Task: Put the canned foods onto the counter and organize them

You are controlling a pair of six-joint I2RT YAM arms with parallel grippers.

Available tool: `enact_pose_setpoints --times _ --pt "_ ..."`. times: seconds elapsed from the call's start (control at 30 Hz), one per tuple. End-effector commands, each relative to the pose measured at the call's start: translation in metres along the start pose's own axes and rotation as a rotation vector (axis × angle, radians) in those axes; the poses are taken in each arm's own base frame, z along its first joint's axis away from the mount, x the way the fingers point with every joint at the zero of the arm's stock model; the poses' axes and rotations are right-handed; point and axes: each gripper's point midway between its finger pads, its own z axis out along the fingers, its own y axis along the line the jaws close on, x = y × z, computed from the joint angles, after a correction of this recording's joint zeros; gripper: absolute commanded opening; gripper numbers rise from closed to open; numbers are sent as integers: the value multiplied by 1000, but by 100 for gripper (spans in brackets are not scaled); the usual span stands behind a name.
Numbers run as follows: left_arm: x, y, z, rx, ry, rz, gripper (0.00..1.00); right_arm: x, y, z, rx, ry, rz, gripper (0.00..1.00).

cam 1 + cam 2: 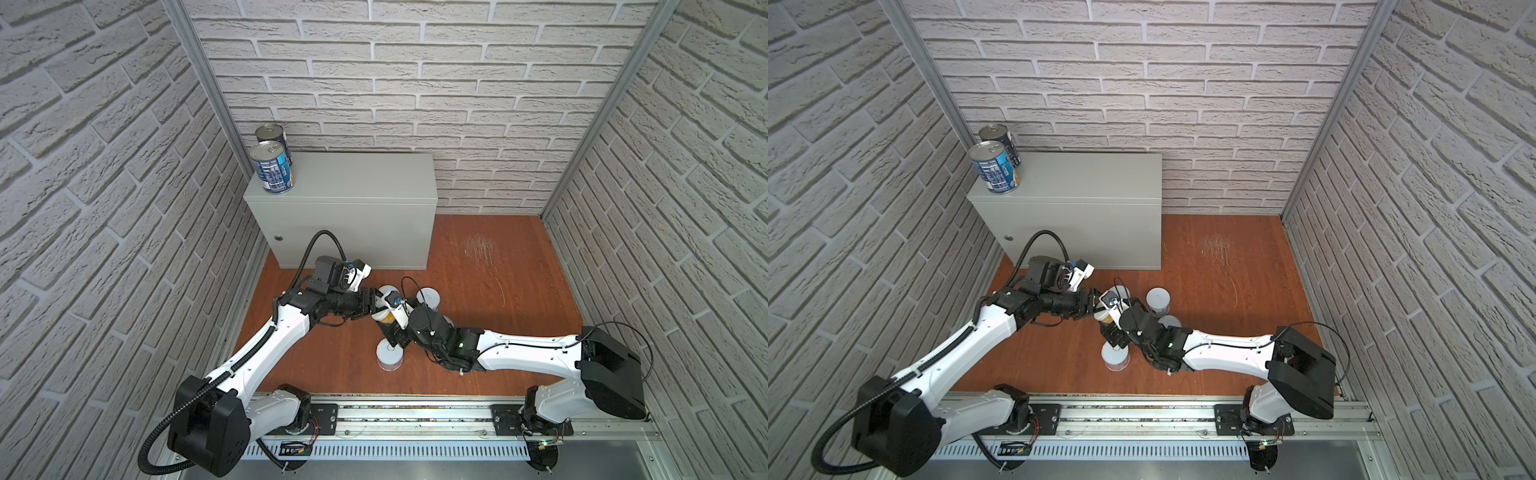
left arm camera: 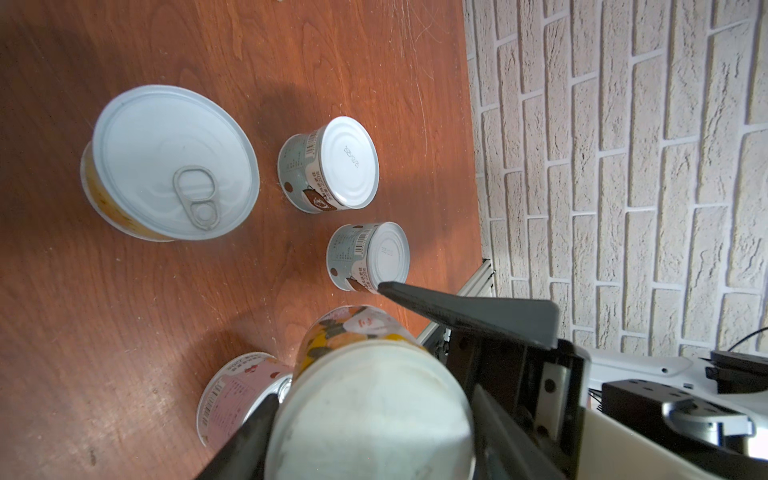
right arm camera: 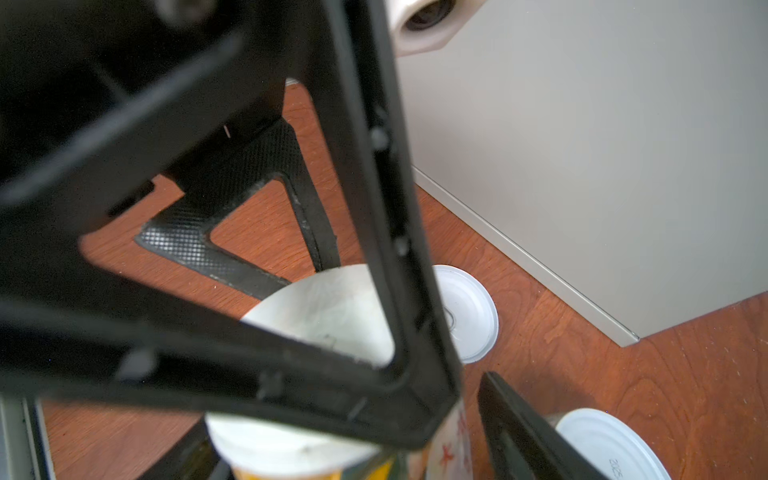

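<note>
Left gripper was clamped on a yellow-labelled can, held off the wooden floor near of the grey counter, whose left end bore two blue-labelled cans. We could not tell whether the right gripper, its fingers close beside that can, gripped it. Four white-lidded cans stood on the floor nearby.

Yellow can: lid blurry, edge-cropped, label part-hidden.

Brick-pattern walls enclose a wooden floor, apparently scratched.
</note>
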Motion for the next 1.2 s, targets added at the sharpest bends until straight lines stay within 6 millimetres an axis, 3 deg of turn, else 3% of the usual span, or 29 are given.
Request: enact_pose_setpoints --times 0.0,0.17,0.3,0.6,0.83,1.17 --pt "-10 -24 -13 79 -29 66 55 -15 -5 -5 32 -48 12 83" --pt "-8 -24 -13 83 -28 63 55 -20 -3 -4 27 -60 14 82" --pt "-7 -22 -13 84 -26 61 55 -26 1 -1 9 -71 6 72" --pt "-4 -25 -16 101 -28 70 55 -28 4 6 11 -76 0 76" --pt "-3 -18 -14 116 -28 39 55 -35 5 8 13 -96 -2 73" --pt "-3 -12 -12 99 -32 30 55 -47 3 5 16 -127 5 59"
